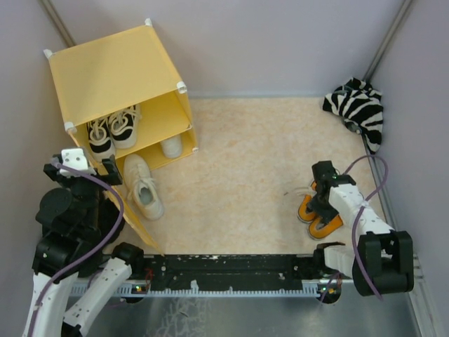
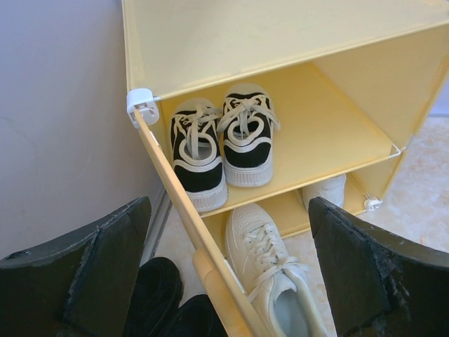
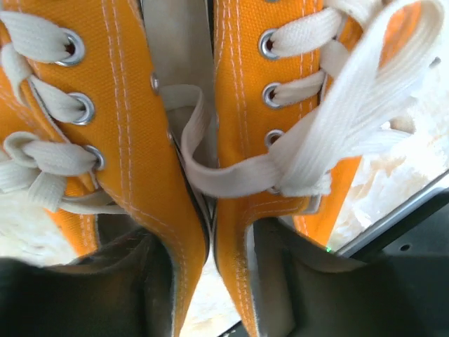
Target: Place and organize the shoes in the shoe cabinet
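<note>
The yellow shoe cabinet (image 1: 116,74) stands at the far left with its door (image 1: 137,228) swung open. A black-and-white pair (image 1: 112,130) sits on the upper shelf, also in the left wrist view (image 2: 221,144). One white shoe (image 1: 172,146) is in the lower compartment. Another white shoe (image 1: 144,188) lies on the floor just in front, toe inward (image 2: 270,263). My left gripper (image 1: 74,163) is open and empty (image 2: 228,217), straddling the door's top edge (image 2: 179,210). My right gripper (image 1: 324,188) is shut on the orange pair (image 1: 319,214), fingers inside the two shoes pinching their inner walls together (image 3: 210,260).
A zebra-striped cloth bundle (image 1: 359,109) lies in the far right corner. Grey walls close in the left, back and right sides. A black rail (image 1: 231,267) runs along the near edge between the arm bases.
</note>
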Robot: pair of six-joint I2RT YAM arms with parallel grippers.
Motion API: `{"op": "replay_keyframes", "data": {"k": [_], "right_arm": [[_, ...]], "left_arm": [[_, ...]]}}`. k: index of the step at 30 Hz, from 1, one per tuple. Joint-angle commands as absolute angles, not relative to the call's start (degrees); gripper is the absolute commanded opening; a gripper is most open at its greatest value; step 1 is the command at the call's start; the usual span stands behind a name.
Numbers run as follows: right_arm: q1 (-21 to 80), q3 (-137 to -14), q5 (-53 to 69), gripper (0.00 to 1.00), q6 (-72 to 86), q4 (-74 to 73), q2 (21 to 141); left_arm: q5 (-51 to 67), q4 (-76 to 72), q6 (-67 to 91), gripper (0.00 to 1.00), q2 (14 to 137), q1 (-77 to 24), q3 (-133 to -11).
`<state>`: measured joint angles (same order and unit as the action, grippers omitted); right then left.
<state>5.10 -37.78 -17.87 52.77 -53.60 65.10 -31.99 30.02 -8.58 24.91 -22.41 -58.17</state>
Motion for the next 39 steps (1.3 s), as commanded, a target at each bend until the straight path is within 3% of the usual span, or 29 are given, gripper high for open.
{"op": "replay_keyframes", "data": {"k": [1,3,4,9,14,22,25,30,31,33,36,39], "right_arm": [[4.0,-35.8,-19.1,0.24,52.0,-45.8,67.6],[4.0,-35.4,-19.1,0.04,50.7,-43.4,69.1],[4.0,-35.3,-18.4,0.00,49.2,-42.0,69.7],[6.6,-36.3,-12.7,0.00,41.6,-33.2,67.4],[21.7,-43.5,-7.2,0.00,36.6,-25.9,69.0],[45.9,-62.7,-4.0,0.00,24.3,-20.2,89.1],[49.9,-69.9,-5.7,0.00,20.8,-20.6,98.9],[50.4,-71.7,-7.1,0.00,22.5,-19.4,105.9],[50.4,-72.1,-7.2,0.03,22.4,-19.8,106.9],[50.4,-72.6,-6.7,0.32,22.5,-20.2,108.0],[51.1,-72.0,-5.9,0.52,22.2,-19.7,106.7],[52.7,-73.0,-6.5,0.58,21.1,-21.8,104.5]], "left_arm": [[-32.6,28.1,-9.3,0.99,25.5,-22.7,-57.9],[-32.4,28.1,-9.3,0.99,25.8,-22.7,-58.0],[-32.4,28.1,-9.4,0.99,25.9,-22.8,-58.1],[-32.8,28.3,-9.9,0.99,26.4,-22.8,-58.9],[-33.0,28.4,-9.9,0.99,26.8,-22.9,-59.2],[-32.2,28.3,-9.2,0.99,27.2,-23.0,-59.4],[-32.1,28.6,-8.9,0.99,27.2,-23.1,-59.8],[-32.3,28.7,-9.1,0.99,26.9,-23.1,-60.0],[-32.4,28.7,-9.2,0.99,26.9,-23.2,-60.0],[-32.3,28.7,-9.4,0.99,27.1,-23.2,-60.2],[-32.4,28.7,-9.5,0.99,27.3,-23.3,-60.4],[-32.3,28.9,-9.4,0.99,27.5,-23.3,-60.5]]}}
